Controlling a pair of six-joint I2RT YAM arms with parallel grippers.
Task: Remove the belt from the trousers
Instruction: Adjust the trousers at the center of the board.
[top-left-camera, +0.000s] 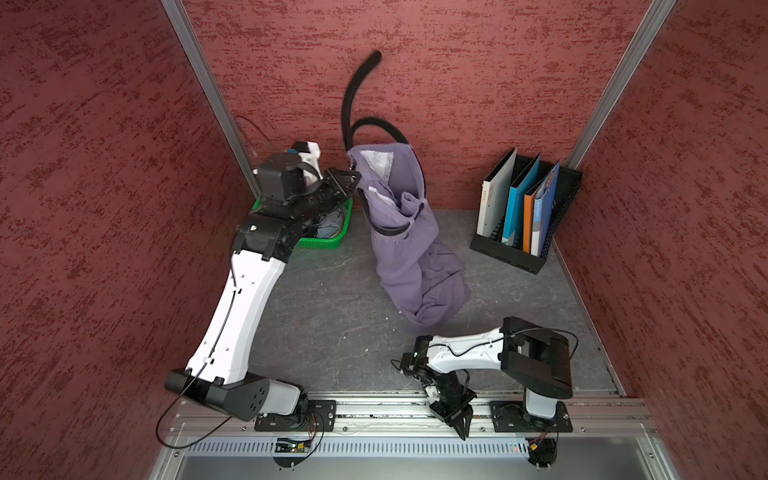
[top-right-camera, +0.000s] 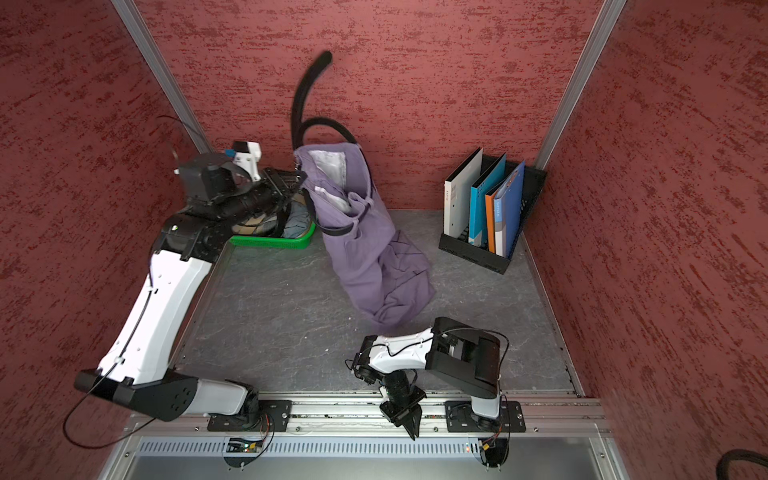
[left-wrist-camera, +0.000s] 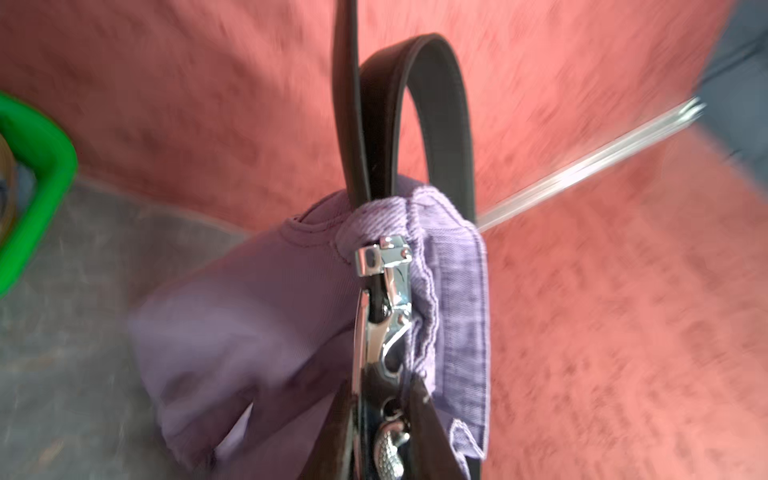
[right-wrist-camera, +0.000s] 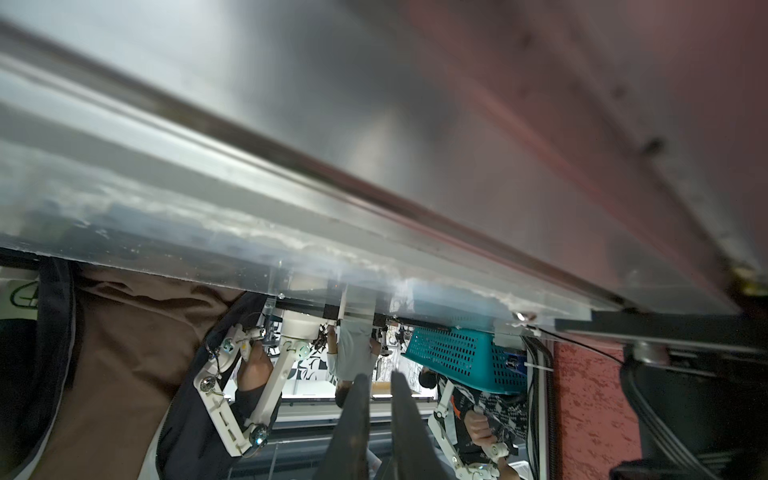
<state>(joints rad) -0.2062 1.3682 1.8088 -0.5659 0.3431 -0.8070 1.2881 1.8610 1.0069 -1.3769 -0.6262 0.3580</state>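
At far left, basket (top-left-camera: 328, 241): green, against the back wall, partly under the left arm. It plays no part in this step, so clear its rim when pulling.
Left gripper (top-left-camera: 353, 178): raised and clamped narrow on the buckle end of the belt (top-left-camera: 353, 95). The wrist view shows the fingers (left-wrist-camera: 432, 436) pinching strap and metal together.
Buckle (left-wrist-camera: 382, 299): silver, sitting right against a purple belt loop. It looks too bulky to pass through, so I'd draw it away from the loop, never back into it.
Belt, where it is: threaded through the waistband. One arc stands above the cloth, a blurred tail stands up against the back wall, and another stretch crosses the trousers (top-left-camera: 407, 249) lower down.
Trousers: hanging off the belt, bunched, with the legs trailing down towards the table (top-left-camera: 332, 324). I cannot tell whether they touch it.
Step in hand: sliding the strap out of the loops. With nothing anchoring the cloth, more pull most likely just lifts the whole garment.
Right gripper (top-left-camera: 461, 424): parked over the front rail, jaws nearly together, holding nothing. I'd bring it in to pin the waistband beside the nearest loop.
Pull: steady and along the strap's own line, so the loops don't bunch and jam.
Rack (top-left-camera: 523, 249): black file rack with folders at the right, well apart from the work.
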